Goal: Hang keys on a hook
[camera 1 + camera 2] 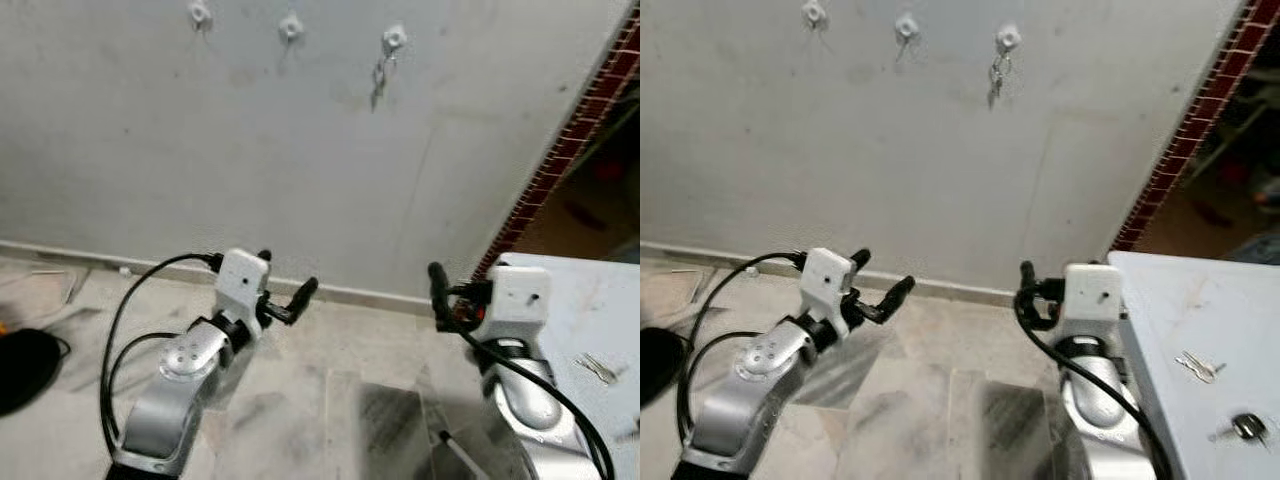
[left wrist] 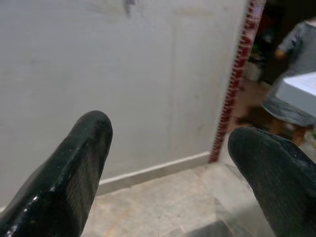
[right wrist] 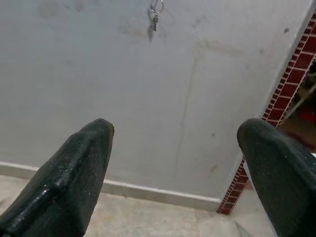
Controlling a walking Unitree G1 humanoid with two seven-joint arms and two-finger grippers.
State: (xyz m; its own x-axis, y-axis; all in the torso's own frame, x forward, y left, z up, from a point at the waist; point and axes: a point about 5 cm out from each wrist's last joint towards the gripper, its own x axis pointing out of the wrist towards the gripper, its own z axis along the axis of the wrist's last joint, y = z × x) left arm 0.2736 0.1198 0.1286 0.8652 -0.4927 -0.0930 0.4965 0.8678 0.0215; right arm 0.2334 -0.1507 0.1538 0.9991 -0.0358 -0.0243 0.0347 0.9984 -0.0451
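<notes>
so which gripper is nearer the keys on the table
Right. The right gripper is beside the table, left of the keys; the left gripper is farther left.

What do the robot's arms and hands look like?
Both arms are shiny silver with rounded joints and black cables looping along them. Each wrist carries a white boxy block. The left hand and right hand each have two long black fingers with rough, rounded tips.
</notes>
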